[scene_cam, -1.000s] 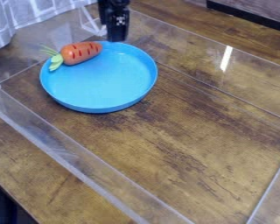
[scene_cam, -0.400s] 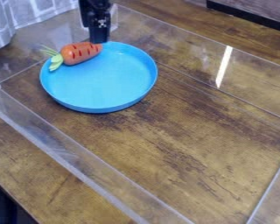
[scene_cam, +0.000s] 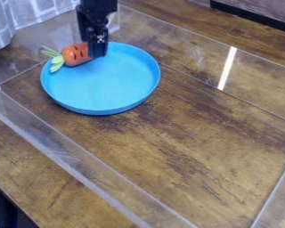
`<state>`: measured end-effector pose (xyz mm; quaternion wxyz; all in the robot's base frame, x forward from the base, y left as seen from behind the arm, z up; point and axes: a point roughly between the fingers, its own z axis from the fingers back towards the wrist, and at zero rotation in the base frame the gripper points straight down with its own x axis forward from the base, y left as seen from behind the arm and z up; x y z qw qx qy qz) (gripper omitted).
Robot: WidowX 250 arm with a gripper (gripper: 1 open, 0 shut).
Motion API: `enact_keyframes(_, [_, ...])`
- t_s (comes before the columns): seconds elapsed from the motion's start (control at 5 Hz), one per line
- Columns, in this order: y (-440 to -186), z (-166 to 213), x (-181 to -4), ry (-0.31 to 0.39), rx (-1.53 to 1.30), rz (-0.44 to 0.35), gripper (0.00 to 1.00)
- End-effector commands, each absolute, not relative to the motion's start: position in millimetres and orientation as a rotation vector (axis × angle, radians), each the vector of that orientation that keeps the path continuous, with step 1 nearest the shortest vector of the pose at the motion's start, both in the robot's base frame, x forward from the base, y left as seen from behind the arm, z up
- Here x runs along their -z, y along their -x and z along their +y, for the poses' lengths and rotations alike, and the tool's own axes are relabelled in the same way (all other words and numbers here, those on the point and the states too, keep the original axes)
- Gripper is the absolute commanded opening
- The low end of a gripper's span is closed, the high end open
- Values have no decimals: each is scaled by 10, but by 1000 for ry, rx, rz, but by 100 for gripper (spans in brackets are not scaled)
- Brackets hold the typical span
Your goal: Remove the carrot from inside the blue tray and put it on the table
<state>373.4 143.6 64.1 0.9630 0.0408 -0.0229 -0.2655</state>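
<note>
The blue tray [scene_cam: 103, 85] lies on the table [scene_cam: 192, 134] at the upper left. The orange carrot [scene_cam: 74, 55] rests on the tray's far left rim, its green top [scene_cam: 54, 63] hanging out over the edge. My gripper [scene_cam: 95, 49] comes straight down from the top of the view, right over the carrot's right end. Its black fingers [scene_cam: 97, 40] stand open and cover part of the carrot. Whether they touch it I cannot tell.
A raised clear plastic edging [scene_cam: 61, 147] runs diagonally across the wood in front of the tray. A bright glare streak [scene_cam: 226, 69] lies on the planks to the right. A pale object [scene_cam: 0, 27] stands at the upper left corner.
The gripper has moved left and down, from behind the tray's far rim to directly over the carrot. The carrot and tray have not moved.
</note>
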Motion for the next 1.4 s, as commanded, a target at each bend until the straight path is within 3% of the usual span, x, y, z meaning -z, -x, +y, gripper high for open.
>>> enact_keyframes(0.0, [-3790,1619,-842,-131,515,-103,100])
enact_keyframes(0.8, [-3848,1811,-649,-130,489,-107,100])
enact_keyframes(1.0, [-3856,1823,-619,-127,490,-106,0])
enact_keyframes(1.2, [-3851,1827,-649,-126,484,-108,0])
